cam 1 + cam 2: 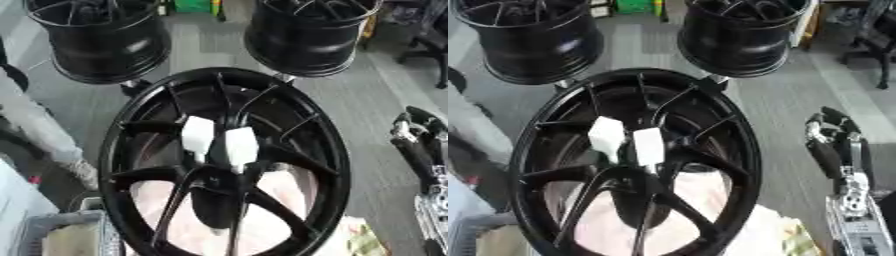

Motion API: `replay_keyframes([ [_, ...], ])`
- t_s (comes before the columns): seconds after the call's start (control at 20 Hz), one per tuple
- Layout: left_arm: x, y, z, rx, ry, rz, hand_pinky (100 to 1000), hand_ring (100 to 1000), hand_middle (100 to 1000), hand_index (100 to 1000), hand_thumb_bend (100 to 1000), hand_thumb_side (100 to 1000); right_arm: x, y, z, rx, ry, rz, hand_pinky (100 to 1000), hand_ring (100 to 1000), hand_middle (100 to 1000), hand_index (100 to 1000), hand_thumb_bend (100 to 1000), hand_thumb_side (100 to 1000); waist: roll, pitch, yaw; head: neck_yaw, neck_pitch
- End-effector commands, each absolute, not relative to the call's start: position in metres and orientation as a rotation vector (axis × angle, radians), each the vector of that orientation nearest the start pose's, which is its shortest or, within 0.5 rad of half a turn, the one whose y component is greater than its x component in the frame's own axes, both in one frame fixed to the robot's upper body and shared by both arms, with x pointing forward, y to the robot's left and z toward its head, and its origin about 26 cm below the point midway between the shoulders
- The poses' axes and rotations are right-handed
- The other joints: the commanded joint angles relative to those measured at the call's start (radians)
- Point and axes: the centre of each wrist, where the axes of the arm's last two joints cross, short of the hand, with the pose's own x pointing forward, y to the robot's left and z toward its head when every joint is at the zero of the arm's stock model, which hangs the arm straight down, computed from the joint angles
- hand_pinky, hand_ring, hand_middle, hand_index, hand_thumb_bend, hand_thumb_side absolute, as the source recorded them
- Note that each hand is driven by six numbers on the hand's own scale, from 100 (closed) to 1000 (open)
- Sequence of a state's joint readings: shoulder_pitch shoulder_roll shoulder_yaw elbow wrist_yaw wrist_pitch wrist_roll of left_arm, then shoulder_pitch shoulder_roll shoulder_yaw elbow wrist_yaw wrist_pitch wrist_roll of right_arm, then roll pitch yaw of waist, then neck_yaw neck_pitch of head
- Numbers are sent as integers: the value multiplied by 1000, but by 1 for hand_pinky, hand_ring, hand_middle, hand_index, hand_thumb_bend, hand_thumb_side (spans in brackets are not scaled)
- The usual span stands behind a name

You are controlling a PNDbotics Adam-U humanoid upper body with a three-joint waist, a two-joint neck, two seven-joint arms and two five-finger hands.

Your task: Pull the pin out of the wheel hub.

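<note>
Wheel (223, 165) with two white pins (198, 136) stands left of the right hand (833, 145), fingers relaxed, empty; reach across, pinch one, pull straight out.

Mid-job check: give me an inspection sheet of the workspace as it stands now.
Surface: grey floor; wheel hub sits over a pale cloth.
Job's things: black wheel hub, spokes up; two white pins upright near its centre, untouched.
Clutter: grey crate at lower left.
Robot hands: right robot hand idle beside the rim, fingers relaxed; left not seen.
Cables: nothing seen.
Surroundings: two more black rims behind.
</note>
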State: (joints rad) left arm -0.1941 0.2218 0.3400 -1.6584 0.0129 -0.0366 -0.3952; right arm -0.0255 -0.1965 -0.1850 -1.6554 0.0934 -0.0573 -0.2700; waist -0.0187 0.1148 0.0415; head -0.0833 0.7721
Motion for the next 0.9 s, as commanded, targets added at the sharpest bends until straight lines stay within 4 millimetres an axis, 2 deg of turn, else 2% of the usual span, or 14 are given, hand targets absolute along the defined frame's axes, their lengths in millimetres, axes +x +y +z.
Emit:
replay_keyframes([
  [0.05, 304, 358, 107, 132, -1870, -271, 721, 595, 641, 799, 100, 802, 280, -336, 45, -580, -1777, -132, 569, 606, 690, 804, 100, 443, 0, -8, 3, -3, -2],
  [0.65, 300, 346, 97, 144, -1781, -203, 714, 582, 622, 788, 100, 821, 280, -334, 45, -572, -1780, -131, 569, 606, 689, 803, 100, 444, -3, -6, 8, 1, -2],
  [0.9, 299, 345, 95, 172, -1772, -194, 709, 574, 613, 784, 100, 789, 281, -334, 45, -570, -1780, -133, 569, 606, 689, 799, 100, 445, -3, -4, 8, 2, -2],
])
